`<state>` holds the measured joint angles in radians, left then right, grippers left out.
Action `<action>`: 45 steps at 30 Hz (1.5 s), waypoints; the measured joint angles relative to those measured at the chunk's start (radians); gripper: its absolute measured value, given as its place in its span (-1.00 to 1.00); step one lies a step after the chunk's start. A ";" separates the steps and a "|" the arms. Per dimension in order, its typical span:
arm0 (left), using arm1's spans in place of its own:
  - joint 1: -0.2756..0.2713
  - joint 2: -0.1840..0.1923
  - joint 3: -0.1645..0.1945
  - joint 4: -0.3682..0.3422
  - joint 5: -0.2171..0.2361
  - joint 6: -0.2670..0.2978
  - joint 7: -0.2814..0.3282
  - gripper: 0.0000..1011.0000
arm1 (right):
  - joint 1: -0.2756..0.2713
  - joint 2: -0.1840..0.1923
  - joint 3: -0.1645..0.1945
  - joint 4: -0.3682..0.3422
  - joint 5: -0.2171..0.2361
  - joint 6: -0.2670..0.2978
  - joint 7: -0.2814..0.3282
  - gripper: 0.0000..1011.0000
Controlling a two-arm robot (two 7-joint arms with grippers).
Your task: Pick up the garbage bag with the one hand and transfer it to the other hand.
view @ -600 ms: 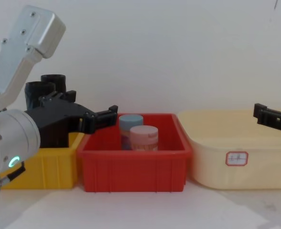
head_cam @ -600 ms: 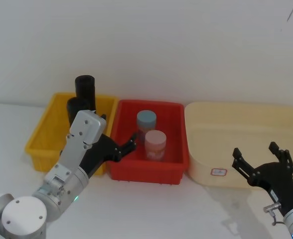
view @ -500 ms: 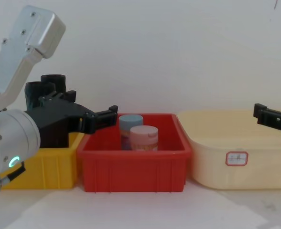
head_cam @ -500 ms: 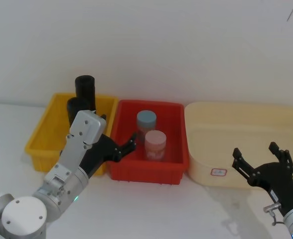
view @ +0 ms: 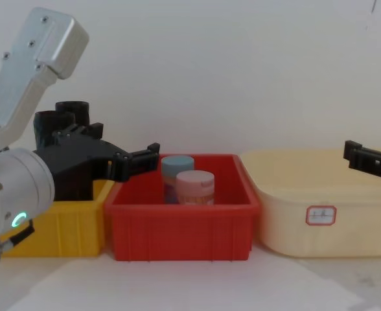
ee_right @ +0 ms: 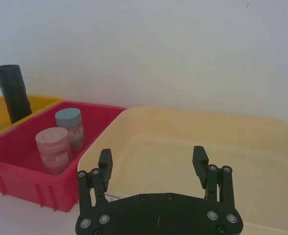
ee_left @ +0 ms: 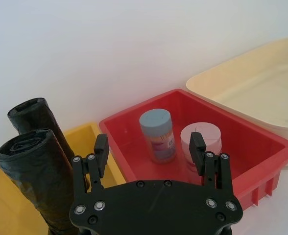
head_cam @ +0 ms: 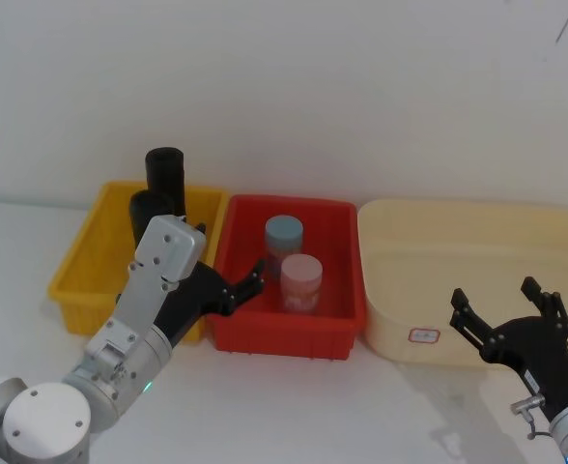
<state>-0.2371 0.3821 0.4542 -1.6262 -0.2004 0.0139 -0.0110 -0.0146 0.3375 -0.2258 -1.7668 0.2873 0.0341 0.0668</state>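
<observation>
Standing in the yellow bin (head_cam: pixel 79 263) just beside the spread left gripper (ee_left: pixel 149 147), the garbage bag (ee_left: pixel 29 176) looks light, soft and crinkly, so squeeze its middle; the right gripper (head_cam: pixel 495 293) is spread too.

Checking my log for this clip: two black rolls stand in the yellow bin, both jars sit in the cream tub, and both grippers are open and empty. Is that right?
Not quite. The blue-lidded jar and the pink jar sit in the red bin, not the cream tub, as the head view shows. The rest stands.
</observation>
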 joint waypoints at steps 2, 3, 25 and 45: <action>0.000 0.000 0.000 0.000 0.000 0.000 0.000 0.98 | 0.000 0.000 0.000 0.000 0.000 0.000 0.000 0.98; 0.000 0.000 0.000 0.000 0.000 0.000 0.000 0.98 | 0.000 0.000 0.000 0.000 0.000 0.000 0.000 0.98; 0.000 0.000 0.000 0.000 0.000 0.000 0.000 0.98 | 0.000 0.000 0.000 0.000 0.000 0.000 0.000 0.98; 0.000 0.000 0.000 0.000 0.000 0.000 0.000 0.98 | 0.000 0.000 0.000 0.000 0.000 0.000 0.000 0.98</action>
<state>-0.2372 0.3821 0.4542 -1.6262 -0.2004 0.0139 -0.0109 -0.0146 0.3374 -0.2258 -1.7667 0.2873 0.0341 0.0668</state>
